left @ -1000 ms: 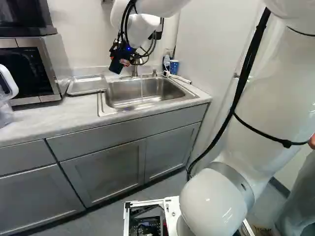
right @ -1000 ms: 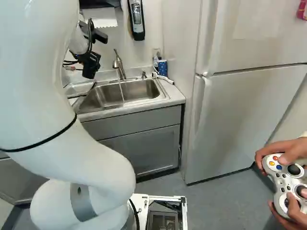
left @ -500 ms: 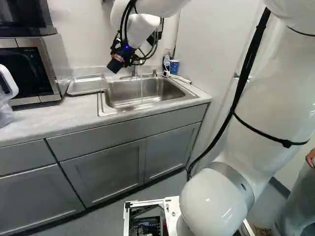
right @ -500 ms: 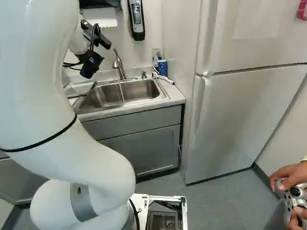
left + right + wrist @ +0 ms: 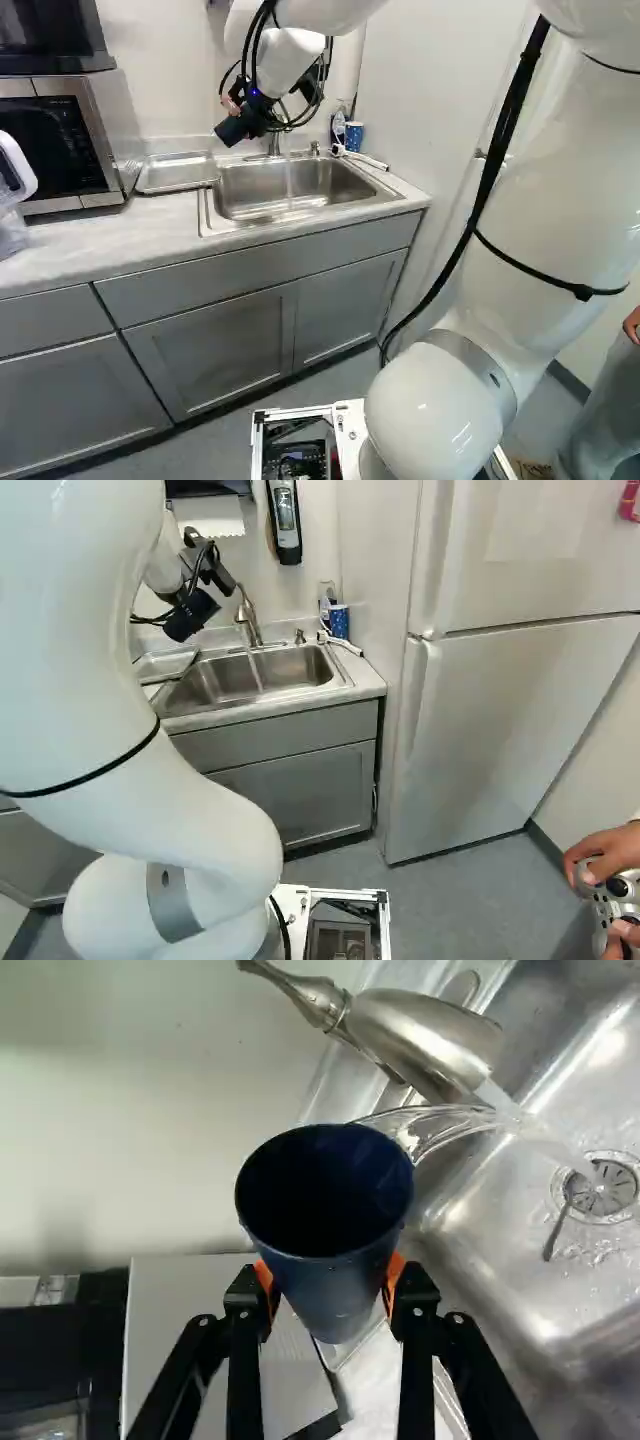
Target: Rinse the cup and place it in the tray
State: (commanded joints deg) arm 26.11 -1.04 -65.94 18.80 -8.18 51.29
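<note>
Above the back left of the sink (image 5: 290, 190), my gripper (image 5: 250, 112) holds the dark blue cup (image 5: 232, 130) tilted. In the wrist view, the gripper (image 5: 328, 1285) is shut on the cup (image 5: 330, 1305), an orange pad against either side. The cup's open mouth faces the camera; its inside is dark. Water runs from the faucet (image 5: 420, 1040) toward the drain (image 5: 600, 1188), and a clear arc of water links that stream with the cup's rim. The metal tray (image 5: 175, 174) lies on the counter left of the sink.
A microwave (image 5: 60, 140) stands left of the tray. Behind the sink's right corner are a blue patterned cup (image 5: 354, 136) and a bottle. The faucet (image 5: 247, 615) rises close beside the gripper. A refrigerator (image 5: 500, 710) stands right of the counter.
The held cup has tipped further over and shifted slightly left in the left base view, turning with the gripper. The base has not moved. The hands with the controller have shifted.
</note>
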